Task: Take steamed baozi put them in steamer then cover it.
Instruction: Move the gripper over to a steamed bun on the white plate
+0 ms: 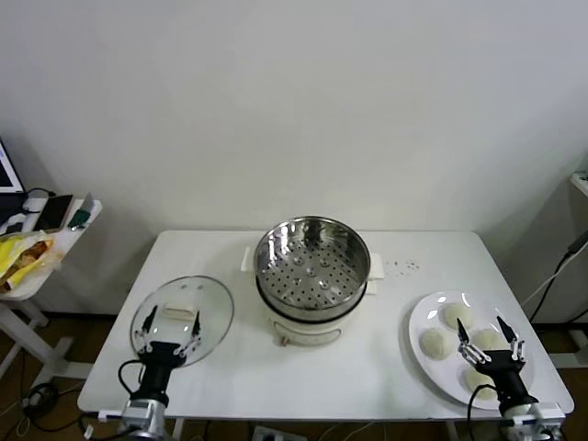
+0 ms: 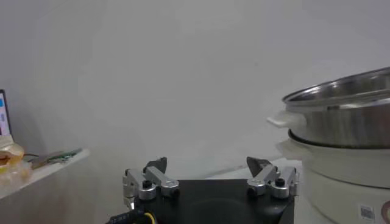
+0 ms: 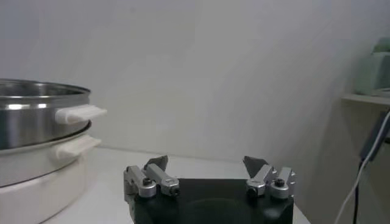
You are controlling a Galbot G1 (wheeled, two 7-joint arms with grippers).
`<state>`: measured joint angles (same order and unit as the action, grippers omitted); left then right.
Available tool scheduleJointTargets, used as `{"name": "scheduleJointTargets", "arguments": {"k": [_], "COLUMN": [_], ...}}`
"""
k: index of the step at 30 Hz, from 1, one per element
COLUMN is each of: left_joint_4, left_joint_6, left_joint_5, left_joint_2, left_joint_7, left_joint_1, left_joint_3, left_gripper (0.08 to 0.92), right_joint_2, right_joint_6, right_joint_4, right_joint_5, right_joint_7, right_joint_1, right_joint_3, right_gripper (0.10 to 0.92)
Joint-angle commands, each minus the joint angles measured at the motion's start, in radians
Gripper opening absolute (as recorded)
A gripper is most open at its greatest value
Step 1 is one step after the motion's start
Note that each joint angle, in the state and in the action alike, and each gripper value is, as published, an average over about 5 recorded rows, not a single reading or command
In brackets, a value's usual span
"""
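The steamer (image 1: 312,266) sits in the middle of the head view on the white table (image 1: 230,377), its shiny perforated basket open to the air and resting on a white cooker base (image 1: 308,329). No buns are in it. Down at the lower left of that frame the cover (image 1: 182,320) lies flat on the table, well apart from the steamer, its cream bar handle facing up. At the lower right a white plate (image 1: 424,317) holds all four steamed baozi (image 1: 432,344), clustered close together.

The left gripper (image 1: 165,335) hovers at the near edge of the cover in the lower left, fingers spread wide with nothing between them; the left wrist view shows the same wide-apart fingertips (image 2: 157,165) and the steamer's side at the right edge of that frame. The right gripper (image 1: 491,342) hangs over the plate in the lower right, well above the nearer buns, jaws as wide and likewise holding nothing. In the right wrist view its fingertips (image 3: 156,163) stand apart with bare table beyond, and the steamer fills the left edge

At the far left of the head view a small side table (image 1: 23,276) carries a yellow bag (image 1: 20,253)
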<state>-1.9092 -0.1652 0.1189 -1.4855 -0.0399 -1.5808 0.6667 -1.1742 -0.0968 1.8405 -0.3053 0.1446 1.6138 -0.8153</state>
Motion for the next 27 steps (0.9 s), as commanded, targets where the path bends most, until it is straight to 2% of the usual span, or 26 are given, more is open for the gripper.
{"name": "scheduleJointTargets", "arguments": {"k": [1,4,10,15,19,22,27], "left_joint_4": [0.005,-0.008,-0.023,-0.019,-0.007,0.000,-0.001], "left_joint_6": [-0.003,-0.005,-0.014,-0.013,-0.007,0.001,0.021], "left_joint_5": [-0.010,-0.010,-0.010,0.000,0.007,0.003,-0.024], "left_joint_2": [0.008,0.017,0.030,0.023,0.024,0.034,0.064], "left_joint_7": [0.012,0.006,-0.006,-0.014,-0.014,-0.013,-0.013], "left_joint_1": [-0.001,-0.010,-0.024,-0.015,0.000,0.011,0.018], "left_joint_3": [-0.005,-0.010,-0.023,-0.049,-0.062,-0.063,-0.050], "left_gripper": [0.823,0.823,0.823,0.823,0.823,0.823,0.823], "right_joint_2": [0.134,0.251,0.581,0.775,0.873,0.906,0.897], "right_joint_6": [0.130,0.177,0.266,0.316,0.282,0.239,0.216], "right_joint_4": [-0.025,-0.077,-0.208,-0.267,-0.323,-0.375,-0.464], "right_joint_5": [0.112,0.157,0.190,0.316,0.396,0.460,0.502], "right_joint_7": [0.119,0.226,0.472,0.712,0.849,0.926,1.015], "right_joint_1": [-0.076,-0.158,-0.333,-0.394,-0.473,-0.640,-1.087], "right_joint_3": [-0.010,0.001,0.113,0.190,0.298,0.469,0.976], "right_gripper": [0.823,0.823,0.823,0.823,0.823,0.823,0.823]}}
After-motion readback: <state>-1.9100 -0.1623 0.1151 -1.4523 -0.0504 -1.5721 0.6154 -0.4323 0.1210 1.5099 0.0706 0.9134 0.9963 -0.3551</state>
